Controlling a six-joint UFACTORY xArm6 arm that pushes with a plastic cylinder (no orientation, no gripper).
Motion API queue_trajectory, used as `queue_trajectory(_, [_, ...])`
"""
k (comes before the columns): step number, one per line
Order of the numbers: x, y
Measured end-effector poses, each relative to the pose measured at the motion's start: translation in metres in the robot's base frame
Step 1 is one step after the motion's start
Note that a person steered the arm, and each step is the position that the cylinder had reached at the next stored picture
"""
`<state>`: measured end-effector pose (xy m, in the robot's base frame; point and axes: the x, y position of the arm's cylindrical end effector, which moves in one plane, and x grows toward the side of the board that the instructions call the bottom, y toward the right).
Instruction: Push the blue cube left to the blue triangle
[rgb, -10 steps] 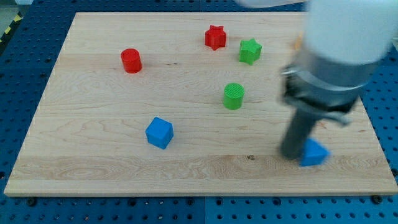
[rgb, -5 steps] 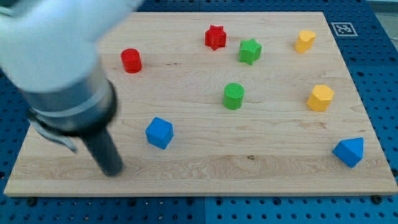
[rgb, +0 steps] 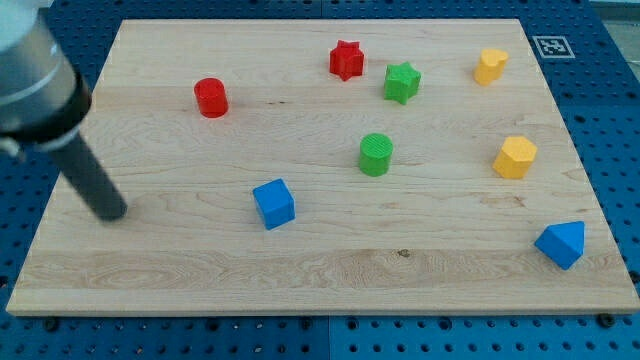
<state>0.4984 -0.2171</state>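
While my tip (rgb: 110, 213) rests on the surface (rgb: 300, 270) well to the view's left of the blue cube (rgb: 273, 203), apart from it, the blue triangle (rgb: 561, 243) sits far to the cube's right and slightly lower. No gripper exists here, only a rod.

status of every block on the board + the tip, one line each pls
Blue cube: free, not touching tip.
Blue triangle: view's bottom right, alone.
Red cylinder: upright.
Red star: untouched.
Green star: untouched.
Green cylinder: upright.
Two yellow blocks: view's right.
My tip: view's left of cube, clear gap.
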Motion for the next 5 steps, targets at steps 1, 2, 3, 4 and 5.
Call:
queue_trajectory(1, [0.008,0.15])
queue_trajectory(2, [0.025,0.27])
queue_trajectory(3, [-0.006,0.203])
queue_trajectory(4, [0.048,0.138])
queue_trajectory(5, [0.095,0.194])
